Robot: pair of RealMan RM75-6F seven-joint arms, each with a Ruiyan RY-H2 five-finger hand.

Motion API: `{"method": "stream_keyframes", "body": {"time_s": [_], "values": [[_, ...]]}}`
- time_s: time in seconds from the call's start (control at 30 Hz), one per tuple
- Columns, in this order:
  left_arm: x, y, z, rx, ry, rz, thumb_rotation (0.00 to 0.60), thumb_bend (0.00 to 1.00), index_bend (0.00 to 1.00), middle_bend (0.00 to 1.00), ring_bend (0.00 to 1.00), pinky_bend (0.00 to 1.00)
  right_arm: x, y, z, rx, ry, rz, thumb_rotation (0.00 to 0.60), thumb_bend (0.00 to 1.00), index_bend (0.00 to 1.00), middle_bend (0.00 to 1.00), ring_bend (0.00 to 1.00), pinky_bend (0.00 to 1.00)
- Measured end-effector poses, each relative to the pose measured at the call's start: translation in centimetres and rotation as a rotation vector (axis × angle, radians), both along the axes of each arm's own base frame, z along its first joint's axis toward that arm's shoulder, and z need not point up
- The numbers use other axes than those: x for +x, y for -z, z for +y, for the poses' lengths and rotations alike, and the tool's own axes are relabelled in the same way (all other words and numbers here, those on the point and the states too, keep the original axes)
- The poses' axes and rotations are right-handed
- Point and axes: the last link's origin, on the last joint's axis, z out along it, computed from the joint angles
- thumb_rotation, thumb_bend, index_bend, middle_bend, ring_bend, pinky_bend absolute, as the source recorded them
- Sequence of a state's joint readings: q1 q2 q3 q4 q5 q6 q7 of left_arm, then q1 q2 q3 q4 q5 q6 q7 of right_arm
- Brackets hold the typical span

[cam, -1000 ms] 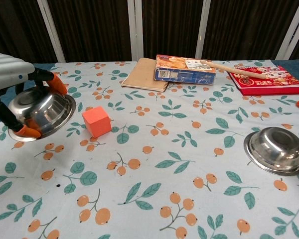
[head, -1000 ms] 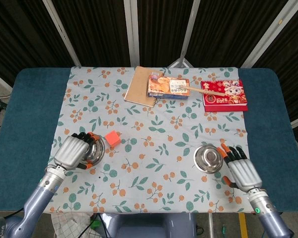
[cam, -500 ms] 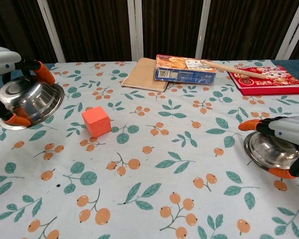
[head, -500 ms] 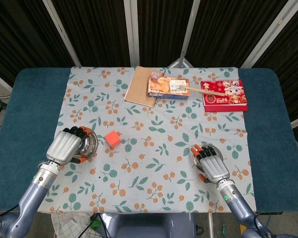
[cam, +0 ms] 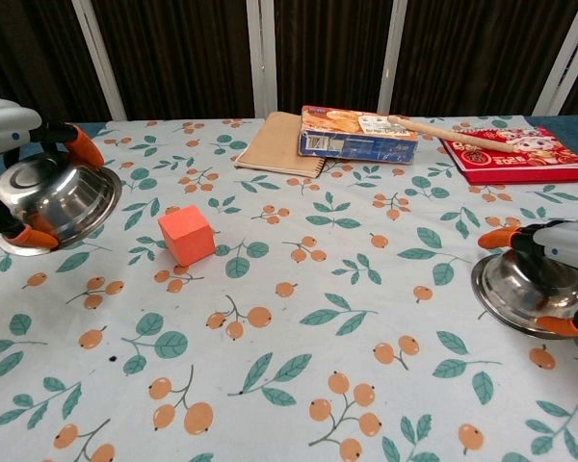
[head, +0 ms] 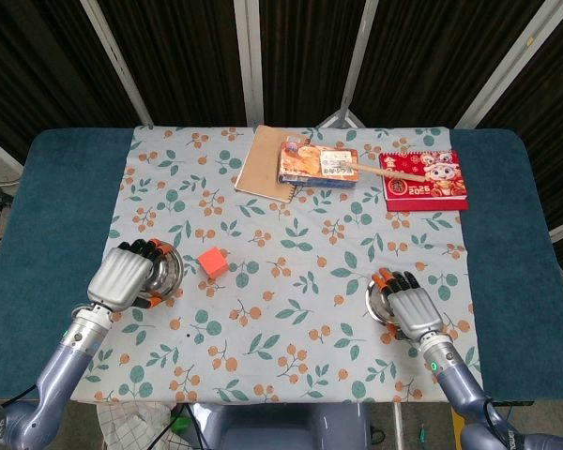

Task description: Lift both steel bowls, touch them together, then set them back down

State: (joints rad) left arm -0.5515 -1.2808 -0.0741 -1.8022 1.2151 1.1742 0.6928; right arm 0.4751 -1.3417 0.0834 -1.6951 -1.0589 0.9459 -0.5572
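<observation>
A table (head: 47,197) with a dark blue top carries a pale floral cloth (head: 291,253) printed with orange berries and green leaves. The orange cube (cam: 187,235) on that cloth serves as the landmark here.

Far behind the cube, along the back edge of the cloth, lie a brown notebook (cam: 281,142), a printed box (cam: 356,133) with a wooden stick (cam: 446,133) across it, and a red calendar (cam: 515,152).

To the left of the cube, the left hand (head: 122,277) grips the left steel bowl (cam: 56,202) from the side, fingers wrapped over its rim on both sides. In the chest view the bowl is tilted and raised off the cloth.

Well to the right of the cube, the right hand (head: 413,307) covers the right steel bowl (cam: 533,289), fingertips (cam: 501,237) curled down around the rim. This bowl looks flat on the cloth; whether the grip is fully clamped is hard to tell, but the fingers appear to be touching the rim.

Both bowls are thin polished steel: light, rigid, not fragile, but slick. The smooth curved sides offer little purchase, so the flared rim, pinched from opposite sides, is probably the safest hold. They will likely ring and may skid when touched together.
</observation>
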Motion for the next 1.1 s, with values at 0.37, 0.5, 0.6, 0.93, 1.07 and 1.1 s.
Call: {"method": "stream_keyframes", "body": {"time_s": [0.37, 0.5, 0.6, 0.93, 1.07, 1.1], "values": [[0.5, 0.9, -0.2, -0.017, 0.005, 0.012, 0.600, 0.29, 0.50, 0.60, 0.49, 0.74, -0.7, 0.0, 0.0, 0.019, 0.025, -0.030, 0.600, 0.39, 0.00, 0.00, 0.00, 0.07], [0.6, 1.0, -0.2, -0.018, 0.006, 0.014, 0.600, 0.29, 0.50, 0.60, 0.49, 0.74, -0.5, 0.5, -0.2, 0.028, 0.022, -0.037, 0.600, 0.39, 0.00, 0.00, 0.00, 0.08], [0.6, 1.0, -0.2, -0.017, 0.006, 0.018, 0.600, 0.29, 0.50, 0.60, 0.49, 0.74, -0.3, 0.6, -0.4, 0.026, 0.019, -0.041, 0.600, 0.39, 0.00, 0.00, 0.00, 0.13], [0.7, 1.2, 0.0, -0.014, 0.006, 0.035, 0.600, 0.29, 0.50, 0.60, 0.49, 0.74, -0.9, 0.5, -0.7, 0.031, 0.035, -0.025, 0.600, 0.39, 0.00, 0.00, 0.00, 0.39], [0.9, 1.2, -0.1, -0.013, 0.009, 0.036, 0.600, 0.29, 0.50, 0.60, 0.49, 0.74, -1.2, 0.5, -0.7, 0.031, 0.042, -0.022, 0.600, 0.39, 0.00, 0.00, 0.04, 0.48], [0.9, 1.3, -0.1, -0.014, 0.009, 0.036, 0.600, 0.29, 0.50, 0.60, 0.49, 0.74, -1.3, 0.5, -0.7, 0.030, 0.043, -0.021, 0.600, 0.39, 0.00, 0.03, 0.09, 0.52]]}}
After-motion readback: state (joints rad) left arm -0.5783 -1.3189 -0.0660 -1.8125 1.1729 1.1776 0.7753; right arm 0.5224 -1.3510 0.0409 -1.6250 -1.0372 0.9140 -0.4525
